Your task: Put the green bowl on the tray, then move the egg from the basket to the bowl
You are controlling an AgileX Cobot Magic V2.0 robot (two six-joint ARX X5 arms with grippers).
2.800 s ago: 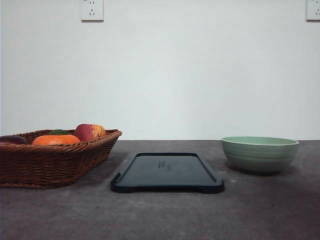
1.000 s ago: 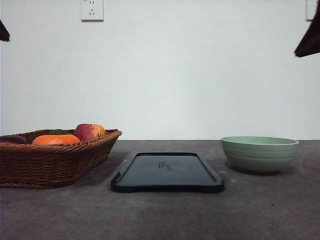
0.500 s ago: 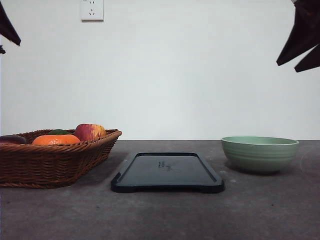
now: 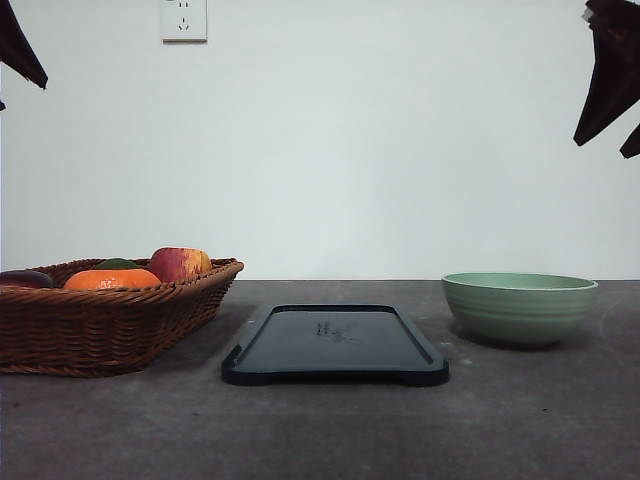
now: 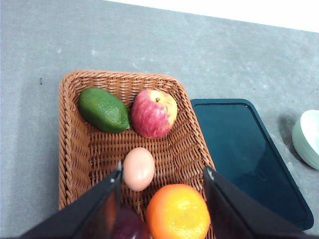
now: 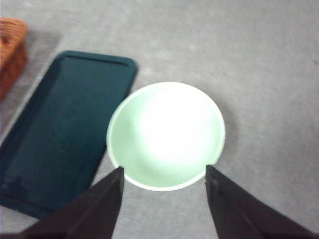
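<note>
The pale green bowl [image 4: 520, 308] stands empty on the table, right of the black tray [image 4: 335, 345]; from above, the bowl [image 6: 166, 135] sits beside the tray [image 6: 55, 134] without touching it. My right gripper [image 6: 164, 169] hangs open high over the bowl, seen as dark fingers [image 4: 603, 85] at the top right. The wicker basket [image 4: 100, 325] is at the left. In it lies the tan egg [image 5: 138, 169]. My left gripper [image 5: 163, 172] is open well above the basket [image 5: 67, 124], its finger [image 4: 18, 45] at the top left.
The basket also holds a green avocado [image 5: 103, 109], a red apple [image 5: 154, 113], an orange [image 5: 178, 211] and a dark purple fruit [image 5: 128, 226], all close around the egg. A white wall rises behind the grey table.
Both grippers have come into the front view at its top corners. In the last half second the right one shifted slightly right. Bowl, tray and basket have not moved.
</note>
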